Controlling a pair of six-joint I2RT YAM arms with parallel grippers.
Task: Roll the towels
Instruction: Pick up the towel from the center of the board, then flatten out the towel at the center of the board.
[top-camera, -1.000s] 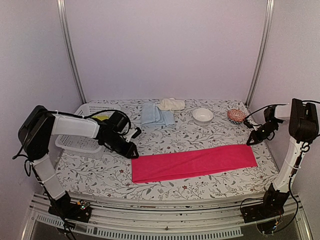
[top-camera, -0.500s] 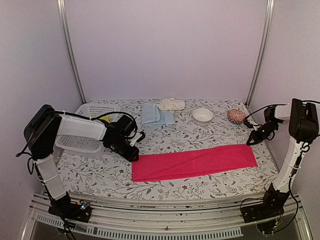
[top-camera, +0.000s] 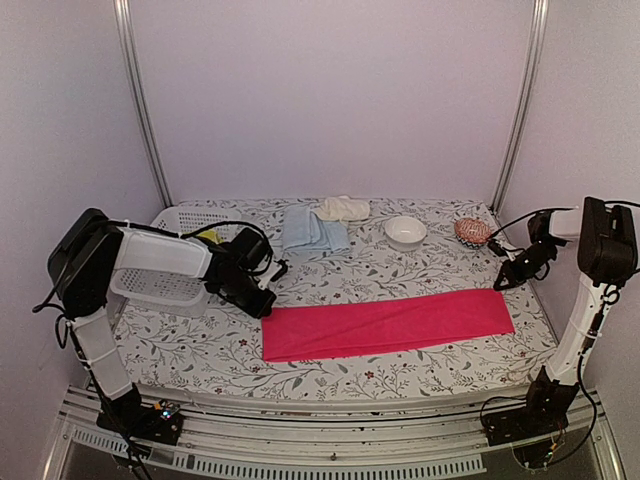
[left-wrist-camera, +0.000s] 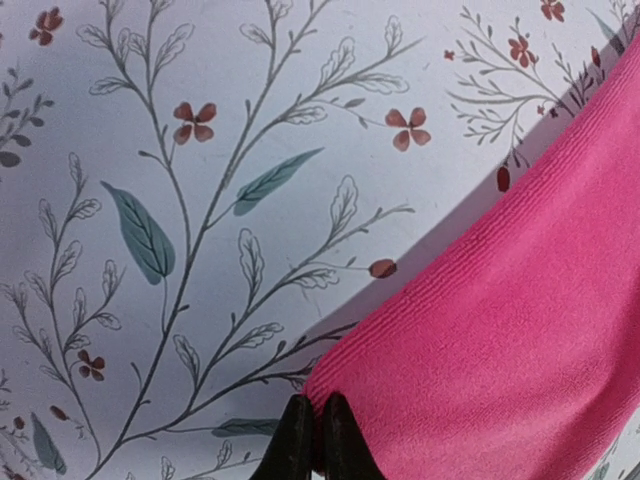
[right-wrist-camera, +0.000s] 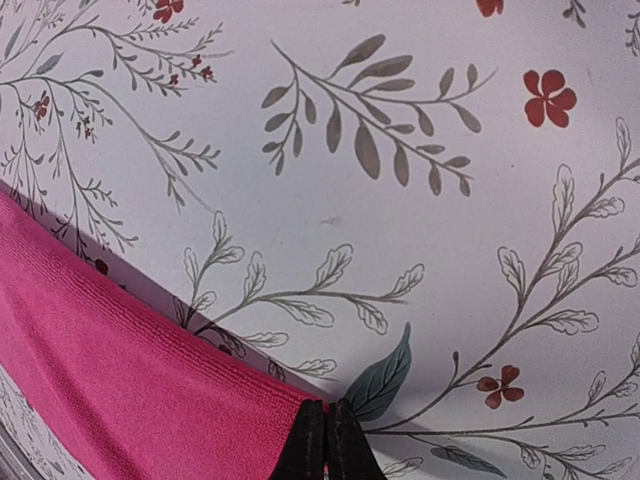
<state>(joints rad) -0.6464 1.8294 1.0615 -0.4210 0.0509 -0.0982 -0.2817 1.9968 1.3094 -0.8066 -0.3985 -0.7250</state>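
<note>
Across the front of the flowered table cover (top-camera: 400, 268), we see the pink towel (top-camera: 390, 322) spread flat in one long strip. At its far left corner the left gripper (top-camera: 264, 306) pinches the cloth, fingers pressed together on the hem, as its wrist view (left-wrist-camera: 312, 420) shows. At the far right corner the right gripper (top-camera: 503, 283) does likewise, its tips clamped on the towel's point (right-wrist-camera: 327, 418). Well behind, near the back wall, lie a folded blue towel (top-camera: 313, 230) and a cream towel (top-camera: 343, 208), beside a white bowl (top-camera: 405, 232). A bit of yellow cloth (top-camera: 205, 236) shows in the white basket (top-camera: 170, 285) at left.
</note>
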